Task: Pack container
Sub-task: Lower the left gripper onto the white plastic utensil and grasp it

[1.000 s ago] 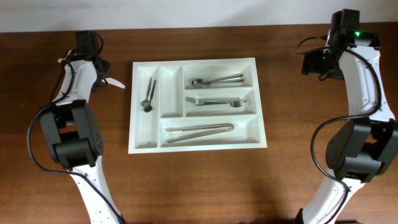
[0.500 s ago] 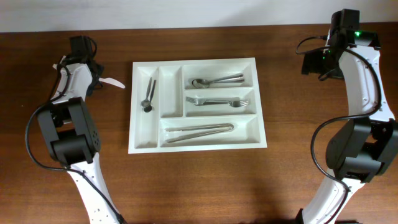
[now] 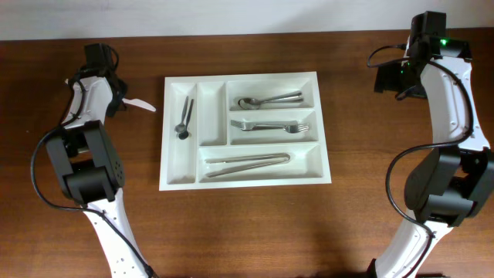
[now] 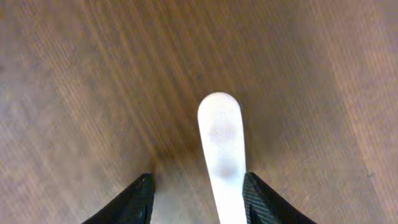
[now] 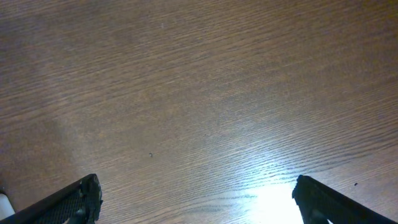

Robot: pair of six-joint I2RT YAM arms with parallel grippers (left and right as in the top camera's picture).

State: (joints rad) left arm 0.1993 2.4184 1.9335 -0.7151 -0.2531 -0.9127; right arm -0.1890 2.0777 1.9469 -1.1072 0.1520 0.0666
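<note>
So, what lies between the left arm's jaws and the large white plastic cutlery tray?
A small white rounded plastic piece, pointing towards the tray, then bare wooden table. The overhead view shows this.

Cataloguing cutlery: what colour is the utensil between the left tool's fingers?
The utensil is plain white, clearest in the left wrist view.

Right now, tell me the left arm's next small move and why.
Probably close the left gripper on the white utensil: its rounded end lies between the open fingers, on the table outside the container, so a grasp seems to come before carrying it to the empty narrow slot.
</note>
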